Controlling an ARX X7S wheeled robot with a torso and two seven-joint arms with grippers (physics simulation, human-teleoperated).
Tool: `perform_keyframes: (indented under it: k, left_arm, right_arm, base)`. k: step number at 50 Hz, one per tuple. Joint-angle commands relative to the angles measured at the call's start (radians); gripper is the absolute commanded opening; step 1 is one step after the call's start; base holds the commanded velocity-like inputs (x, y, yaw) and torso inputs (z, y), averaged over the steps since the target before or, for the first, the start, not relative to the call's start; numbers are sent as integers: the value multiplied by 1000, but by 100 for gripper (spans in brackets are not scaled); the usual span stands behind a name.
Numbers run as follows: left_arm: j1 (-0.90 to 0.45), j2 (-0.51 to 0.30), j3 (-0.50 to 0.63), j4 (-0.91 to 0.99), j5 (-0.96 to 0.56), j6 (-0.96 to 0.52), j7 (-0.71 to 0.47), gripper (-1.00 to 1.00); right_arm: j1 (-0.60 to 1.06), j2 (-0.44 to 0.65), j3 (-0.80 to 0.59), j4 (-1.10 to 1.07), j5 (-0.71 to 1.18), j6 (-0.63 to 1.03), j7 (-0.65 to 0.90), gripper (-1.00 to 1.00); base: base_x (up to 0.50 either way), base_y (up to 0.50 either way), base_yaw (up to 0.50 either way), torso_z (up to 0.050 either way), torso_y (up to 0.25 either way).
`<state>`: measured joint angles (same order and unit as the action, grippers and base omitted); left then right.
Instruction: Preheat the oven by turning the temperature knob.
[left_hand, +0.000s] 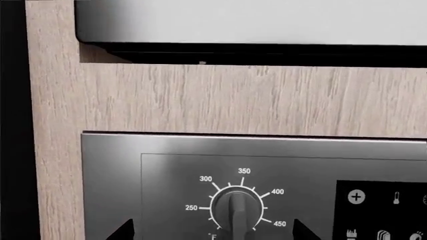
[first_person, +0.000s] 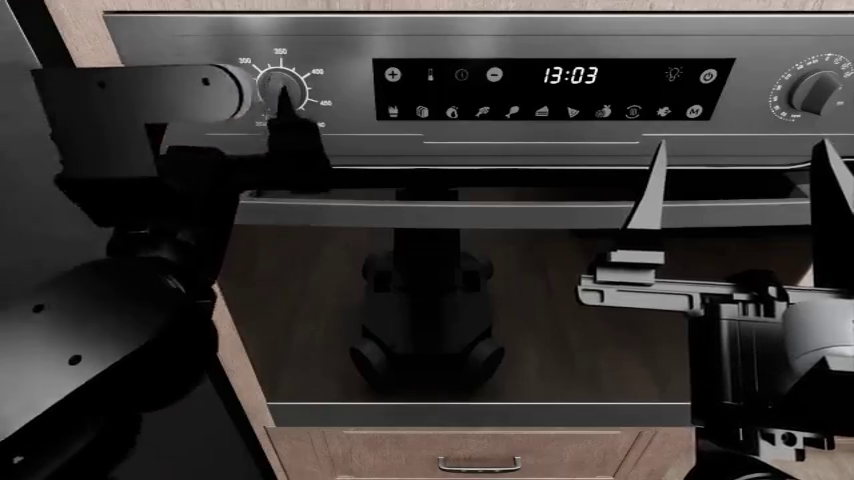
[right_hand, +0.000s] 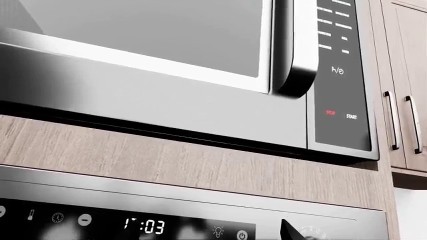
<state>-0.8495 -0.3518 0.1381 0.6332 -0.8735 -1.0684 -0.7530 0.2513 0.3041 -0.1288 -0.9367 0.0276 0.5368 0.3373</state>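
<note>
Reaching with my left gripper (first_person: 283, 120), jaws spread and empty, toward the small dark-grey ridged temperature knob (left_hand: 237, 212) at the stainless-steel oven's (first_person: 200, 40) left: rigid, smooth; pinch across its ridge.

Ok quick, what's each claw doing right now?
Left claw: open, fingertips either side of the temperature knob, not clamped on it.
Right claw: open, holding nothing, raised before the oven front.
</note>
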Motion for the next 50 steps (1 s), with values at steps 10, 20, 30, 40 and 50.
perform_keyframes:
  k: [10,20,30,40,50]
  left_arm:
    - [2,2,60,-55,37,36,31,100]
    - [-3,2,70,-69,45,47,34,100]
    - [-15,6,91,-103,65,62,42,100]
    - [-26,8,104,-131,81,78,48,100]
    - [-40,18,147,-192,130,120,70,100]
  right_arm:
    - [0,6,-11,7,0,-6,10,100]
    - [-5,10,-11,8,4,-10,13,100]
    - [-4,12,-9,11,12,-11,15,100]
    - [-3,15,-18,10,10,-9,19,100]
    - [-4,17,-24,13,10,-13,23,100]
  base:
    - [0,0,0,0,0]
    - [0,0,0,0,0]
    - [0,0,0,0,0]
    - [0,0,0,0,0]
    - [0,0,0,0,0]
